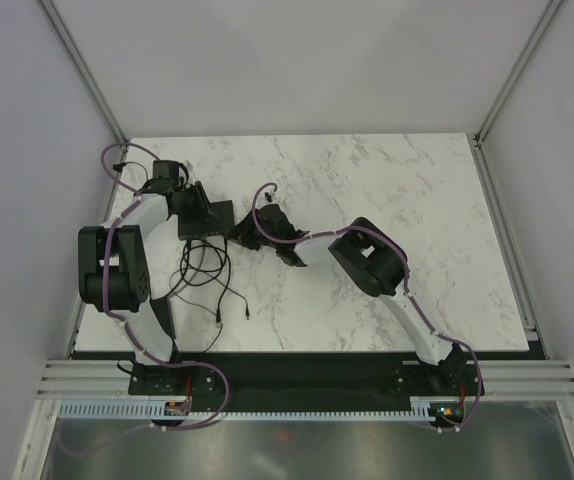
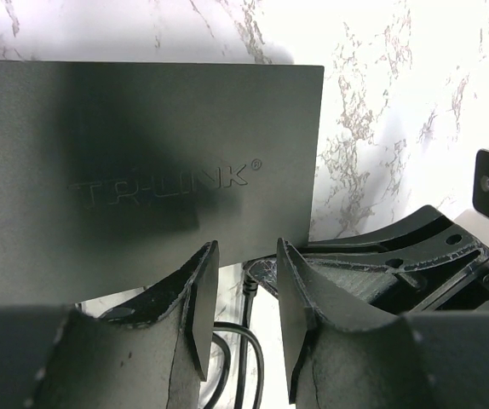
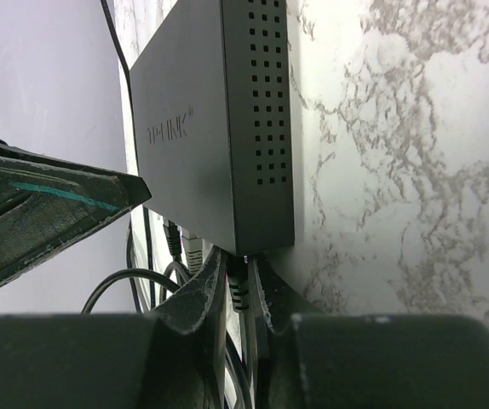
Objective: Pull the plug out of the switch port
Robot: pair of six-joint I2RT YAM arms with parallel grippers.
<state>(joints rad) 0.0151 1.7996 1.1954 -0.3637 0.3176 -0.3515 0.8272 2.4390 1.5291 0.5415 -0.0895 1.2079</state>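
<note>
At switch [image 3: 195, 128] edge, right pincer [image 3: 236, 262] grips plug [image 3: 238, 291], hidden overhead

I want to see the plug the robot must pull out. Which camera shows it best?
The right wrist view: the plug sits close up at the switch edge, between the fingers of the right gripper. The left wrist view shows mostly the switch's top. In the top view the plug is too small to pick out.

Left claw [image 2: 244, 256] parted, right claw [image 3: 238, 273] pinched tight, elbows bent
</note>
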